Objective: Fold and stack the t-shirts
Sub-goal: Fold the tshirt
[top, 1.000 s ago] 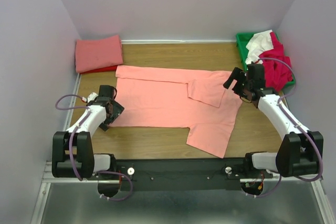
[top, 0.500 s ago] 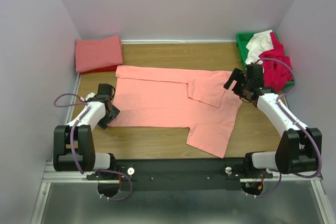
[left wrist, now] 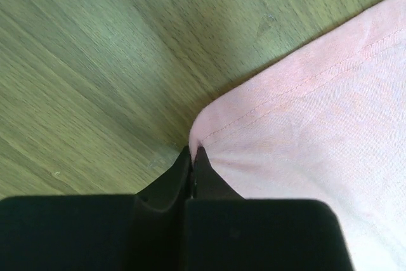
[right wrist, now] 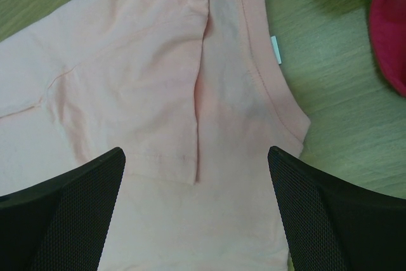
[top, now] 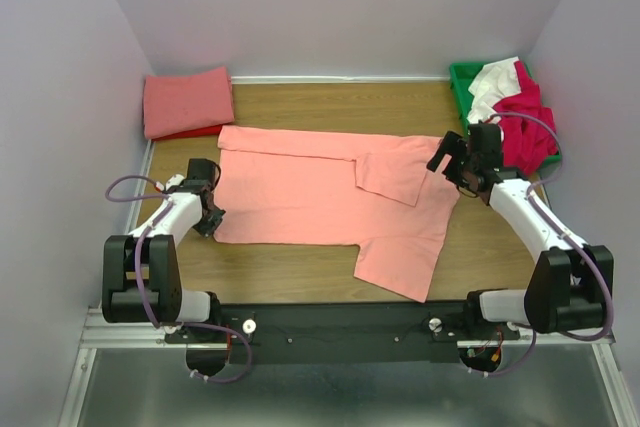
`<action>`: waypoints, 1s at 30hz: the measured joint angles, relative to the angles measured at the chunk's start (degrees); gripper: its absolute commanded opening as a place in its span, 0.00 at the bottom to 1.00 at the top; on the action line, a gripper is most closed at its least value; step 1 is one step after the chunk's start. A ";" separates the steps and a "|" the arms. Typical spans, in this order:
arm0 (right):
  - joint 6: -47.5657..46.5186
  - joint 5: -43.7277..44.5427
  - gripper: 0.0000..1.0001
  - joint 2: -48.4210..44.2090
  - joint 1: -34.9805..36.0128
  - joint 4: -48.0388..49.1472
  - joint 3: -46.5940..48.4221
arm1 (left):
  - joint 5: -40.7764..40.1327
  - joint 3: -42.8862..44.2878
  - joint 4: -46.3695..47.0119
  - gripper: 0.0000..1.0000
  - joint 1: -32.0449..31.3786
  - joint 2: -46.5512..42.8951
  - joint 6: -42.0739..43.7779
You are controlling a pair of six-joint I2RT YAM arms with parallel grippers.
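Observation:
A salmon-pink t-shirt (top: pixel 320 192) lies spread flat on the wooden table, one sleeve folded in over its body. My left gripper (top: pixel 210 219) sits at the shirt's near left hem corner. In the left wrist view its fingertips (left wrist: pixel 192 154) are pressed together with the corner of the shirt (left wrist: pixel 317 125) pinched between them. My right gripper (top: pixel 447 159) hovers open over the collar end. In the right wrist view its two pads stand wide apart above the shirt (right wrist: pixel 146 93), with nothing between them (right wrist: pixel 196 157).
A folded salmon shirt (top: pixel 187 100) rests on a red one (top: pixel 195 132) at the back left corner. A green bin (top: pixel 462 82) at the back right holds red and white shirts (top: pixel 520 122). Walls stand close on three sides.
My left gripper went from open to shut on the shirt's hem corner and shifted slightly left. The right gripper hardly moved and stayed open.

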 measured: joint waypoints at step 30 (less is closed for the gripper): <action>14.71 0.09 0.92 -6.99 49.07 -28.37 -11.17 | 4.52 -4.72 7.61 0.00 -2.73 -7.17 1.99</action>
